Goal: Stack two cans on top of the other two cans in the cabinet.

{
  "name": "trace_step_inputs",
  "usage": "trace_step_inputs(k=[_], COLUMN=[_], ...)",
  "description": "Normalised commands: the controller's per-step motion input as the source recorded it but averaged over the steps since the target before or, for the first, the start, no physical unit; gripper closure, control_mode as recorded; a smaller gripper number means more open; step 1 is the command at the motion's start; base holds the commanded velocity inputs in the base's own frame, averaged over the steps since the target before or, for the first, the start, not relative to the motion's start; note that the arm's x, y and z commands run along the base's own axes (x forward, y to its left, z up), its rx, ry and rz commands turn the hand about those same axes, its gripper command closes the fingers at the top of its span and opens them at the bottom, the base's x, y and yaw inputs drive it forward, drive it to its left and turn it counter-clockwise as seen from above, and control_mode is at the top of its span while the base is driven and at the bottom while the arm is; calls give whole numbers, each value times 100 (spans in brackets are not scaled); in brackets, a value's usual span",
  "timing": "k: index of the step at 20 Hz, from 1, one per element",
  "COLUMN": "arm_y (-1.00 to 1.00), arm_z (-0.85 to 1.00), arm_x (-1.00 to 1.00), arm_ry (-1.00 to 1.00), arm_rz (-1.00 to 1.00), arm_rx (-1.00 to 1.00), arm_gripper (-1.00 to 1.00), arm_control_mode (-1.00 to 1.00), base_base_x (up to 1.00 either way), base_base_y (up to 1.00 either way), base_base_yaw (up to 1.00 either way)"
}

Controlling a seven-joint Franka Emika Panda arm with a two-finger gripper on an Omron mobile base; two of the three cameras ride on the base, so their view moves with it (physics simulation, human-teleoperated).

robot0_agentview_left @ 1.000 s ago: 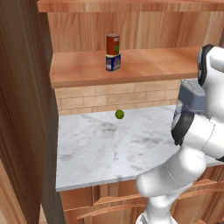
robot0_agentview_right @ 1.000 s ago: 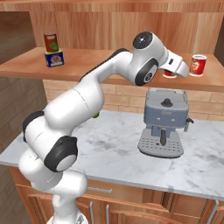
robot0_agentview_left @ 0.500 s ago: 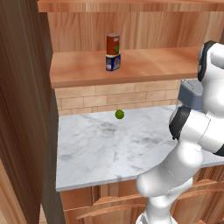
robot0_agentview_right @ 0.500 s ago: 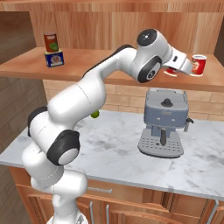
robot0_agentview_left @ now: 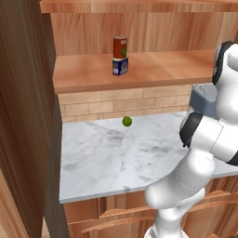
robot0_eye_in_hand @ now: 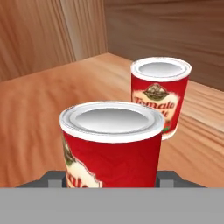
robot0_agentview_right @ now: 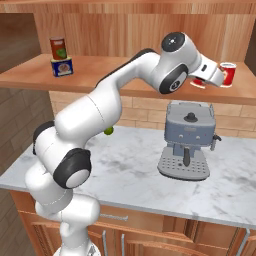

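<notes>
Already stacked at the upper left of the right base view: dark red can point(robot0_agentview_right: 58, 48) upright on the short blue tin point(robot0_agentview_right: 61, 67), squarely centred so as not to tip, on the cabinet point(robot0_agentview_right: 125, 70) shelf. Well apart from that pair, at the upper right of the same view, wrist stretched level over the shelf toward the second pair of cans.

Seen from the hand: near bright red can point(robot0_eye_in_hand: 109, 144) filling the lower middle, flanked at bottom left and right by the fingers point(robot0_eye_in_hand: 56, 177), set either side of the body for a side grasp. Spread around it, clearly; pressing on it or just short of contact, impossible to tell. Far bright red can point(robot0_eye_in_hand: 161, 96) upright in the upper right, just beyond the near one and apart from it, presumably the base for the second stack.

Judged step: securing the near can, then lifting clear of the far rim before setting down. Below on the counter point(robot0_agentview_right: 235, 170), grey coffee machine point(robot0_agentview_right: 187, 140), a reason for keeping the reach high.
</notes>
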Motion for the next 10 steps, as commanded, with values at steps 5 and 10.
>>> trace_step_inputs(k=[5, 10], arm_y=[-1, 0], arm_z=[-3, 0], arm_x=[-10, -12], arm_ry=[0, 0], arm_rz=[0, 0], arm_rx=[6, 6], arm_gripper=[100, 100], arm_control_mode=[-100, -100], base_base_x=[0, 0], base_base_y=[0, 0], base_base_yaw=[0, 0])
